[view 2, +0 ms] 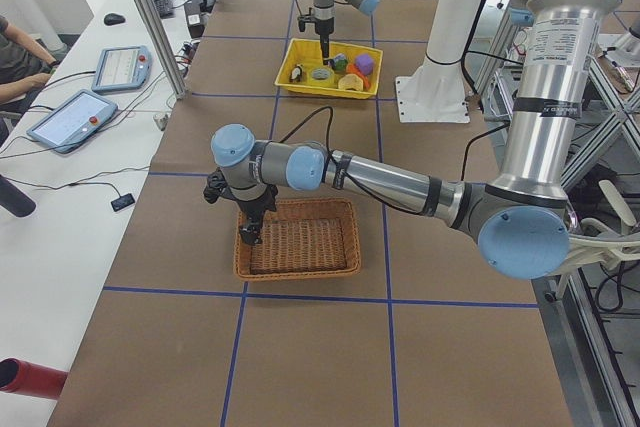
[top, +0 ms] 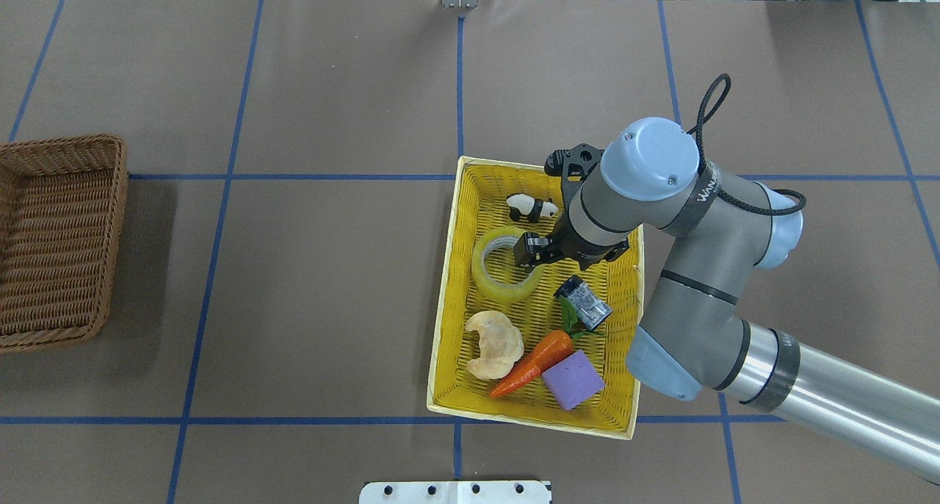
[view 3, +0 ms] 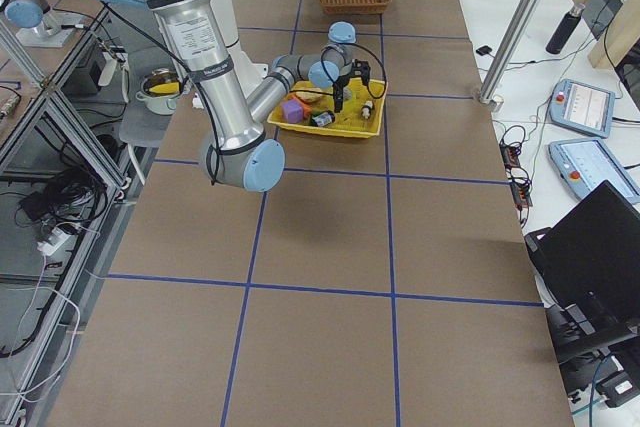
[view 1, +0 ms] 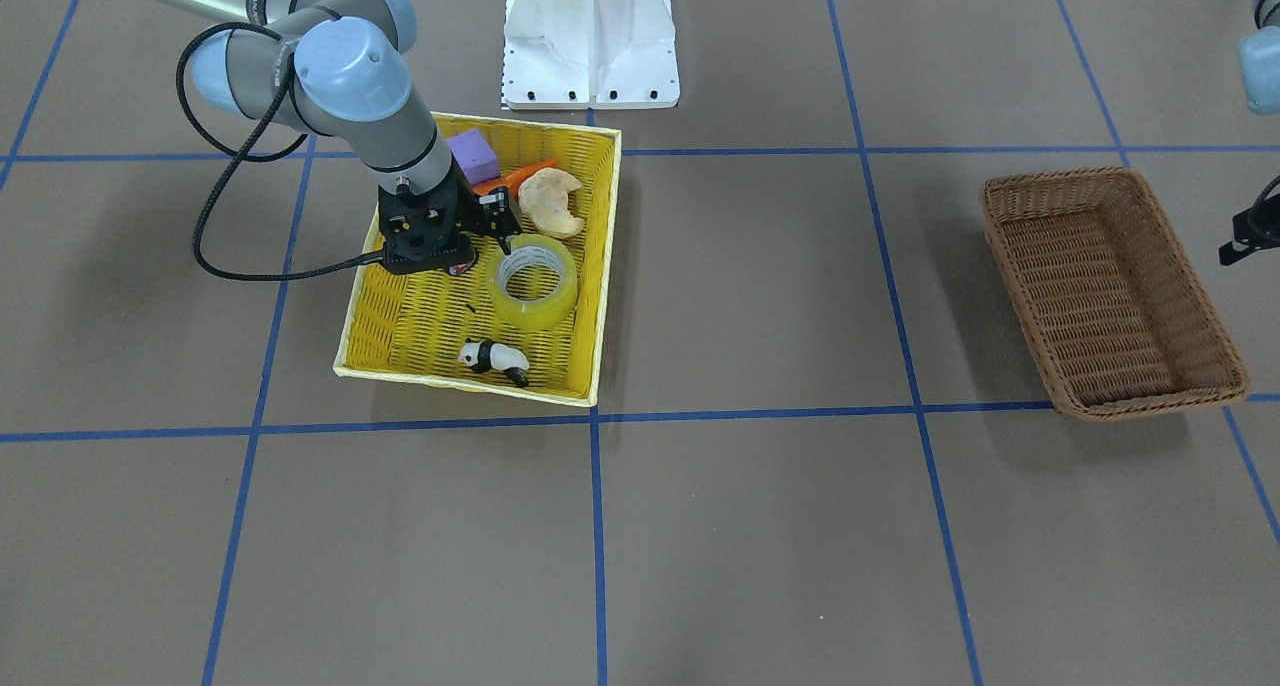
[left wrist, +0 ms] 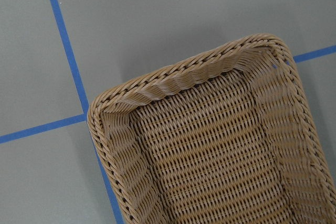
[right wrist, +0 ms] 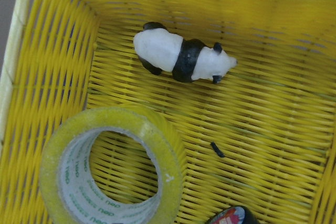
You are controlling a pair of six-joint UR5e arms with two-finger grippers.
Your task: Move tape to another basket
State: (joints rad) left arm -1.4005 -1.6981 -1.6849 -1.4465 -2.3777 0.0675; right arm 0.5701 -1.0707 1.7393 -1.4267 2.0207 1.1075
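Note:
The tape [view 1: 533, 281], a yellow translucent roll with a pale core, lies flat in the bright yellow basket [view 1: 470, 391]. It also shows in the overhead view [top: 505, 264] and the right wrist view [right wrist: 113, 166]. My right gripper [top: 530, 253] hangs over the tape's near-right edge, just above it, jaws apparently open and holding nothing. The brown wicker basket [top: 66, 142] stands empty at the far left of the table. My left gripper [view 2: 250, 232] hovers over that basket's end; its jaws do not show clearly, and its wrist view shows the basket's rim [left wrist: 184, 72] and woven floor.
The yellow basket also holds a panda figure [top: 534, 209], a dark cylinder [top: 585, 303], a carrot [top: 534, 361], a purple block [top: 573, 379] and a bread piece [top: 493, 342]. A white mount base [view 1: 590, 36] stands behind it. Bare brown table lies between the baskets.

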